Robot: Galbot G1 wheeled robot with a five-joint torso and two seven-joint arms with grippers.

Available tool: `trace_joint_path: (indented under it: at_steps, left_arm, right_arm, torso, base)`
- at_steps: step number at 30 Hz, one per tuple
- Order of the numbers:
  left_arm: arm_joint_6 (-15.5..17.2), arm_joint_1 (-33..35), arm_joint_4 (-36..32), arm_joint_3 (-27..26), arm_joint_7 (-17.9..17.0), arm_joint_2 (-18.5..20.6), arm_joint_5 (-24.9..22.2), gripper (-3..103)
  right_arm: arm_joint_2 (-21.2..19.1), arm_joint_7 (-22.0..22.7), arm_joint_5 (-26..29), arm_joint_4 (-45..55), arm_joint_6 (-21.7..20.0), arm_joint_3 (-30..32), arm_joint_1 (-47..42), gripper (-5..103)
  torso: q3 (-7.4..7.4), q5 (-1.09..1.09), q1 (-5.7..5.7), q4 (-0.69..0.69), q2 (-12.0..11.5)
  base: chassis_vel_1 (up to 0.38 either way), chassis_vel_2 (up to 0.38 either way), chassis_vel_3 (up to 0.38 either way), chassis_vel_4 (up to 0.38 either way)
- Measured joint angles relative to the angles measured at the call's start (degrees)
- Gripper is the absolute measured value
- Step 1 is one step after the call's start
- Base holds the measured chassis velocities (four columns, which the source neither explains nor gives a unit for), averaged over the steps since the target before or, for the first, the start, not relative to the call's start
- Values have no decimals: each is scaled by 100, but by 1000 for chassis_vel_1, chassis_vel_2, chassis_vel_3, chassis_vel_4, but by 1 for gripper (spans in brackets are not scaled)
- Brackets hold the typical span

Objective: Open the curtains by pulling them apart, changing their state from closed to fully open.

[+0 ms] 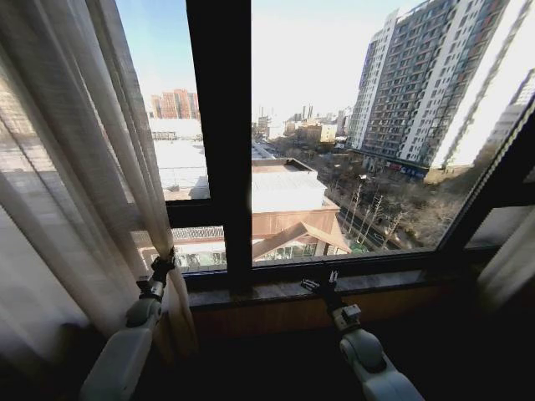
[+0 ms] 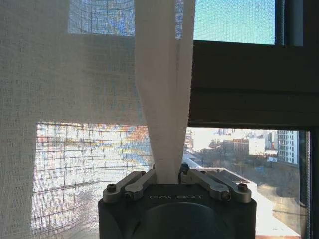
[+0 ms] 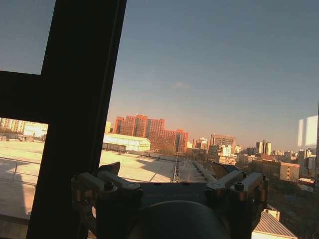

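Our left gripper [image 2: 167, 175] is pinched tight on the edge fold of the left curtain [image 2: 164, 89], low down by the left end of the sill [image 1: 276, 289]. We hold the edge there because that is the part that leads when the cloth slides, so the rest bunches up behind it. In the head view that curtain [image 1: 75, 167] is gathered at the left side of the window [image 1: 219, 134], and the glass past it is bare (we can see the city outside).

Our right gripper [image 3: 168, 175] has its fingers spread and holds nothing. It hovers just above the middle of the sill [image 3: 10, 226], near the dark post of the window [image 3: 75, 114].

At the right edge hangs a bit of pale cloth, most likely the other curtain [image 1: 510, 267], already pulled aside. We judge the job is almost done.
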Motion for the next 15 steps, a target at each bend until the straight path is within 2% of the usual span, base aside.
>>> trace_joint_path:
  at_steps: [1,3,4,15]
  left_arm:
    - [0,0,0,0,0,0,0,13]
    - [-5,-9,20,-14,2,3,-12,3]
    - [-6,-10,22,-20,2,4,-17,1]
    - [-32,106,-28,-137,19,44,-29,0]
  right_arm:
    - [0,0,0,0,0,0,0,100]
    - [0,0,0,0,0,0,0,100]
    - [0,0,0,0,0,0,0,100]
    - [0,0,0,0,0,0,0,100]
  torso:
    - [0,0,0,0,0]
    - [0,0,0,0,0]
    - [0,0,0,0,0]
    - [0,0,0,0,0]
  base:
    - [0,0,0,0]
    - [0,0,0,0]
    - [0,0,0,0]
    - [5,4,-5,-4]
